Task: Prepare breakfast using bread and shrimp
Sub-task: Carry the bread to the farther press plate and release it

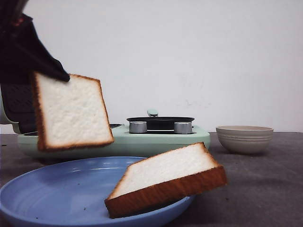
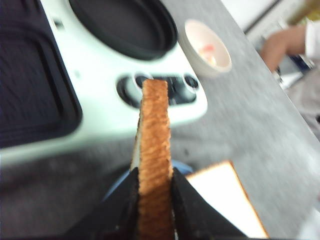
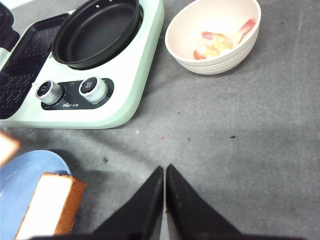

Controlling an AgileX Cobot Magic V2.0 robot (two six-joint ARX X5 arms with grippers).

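My left pincer (image 2: 154, 187) is clamped on a slice of bread (image 1: 72, 111), gripping it by its upper corner so the slice hangs in the air, tilted, its white face turned to the front camera and its orange-brown crust (image 2: 154, 150) running straight up between my black fingers (image 2: 120, 205) in the wrist view. Below that hanging slice lies the blue plate (image 1: 57, 194), and the second slice of bread (image 1: 165, 177) rests on the plate's far rim from my left pincer, leaning so that one end juts out past the edge. Beyond the held slice stands the pale green cooker (image 3: 135, 75), with its round black pan (image 3: 95, 32), two silver knobs (image 3: 93, 90) and a dark grill plate (image 2: 30, 85). My right pincer (image 3: 165, 200) hovers over the bare grey table (image 3: 240, 140), fingers pressed together on nothing. Ahead of it sits the cream bowl (image 3: 215, 35) holding the shrimp (image 3: 220, 42) (pink-orange, curled at the bottom), well apart from my fingertips.
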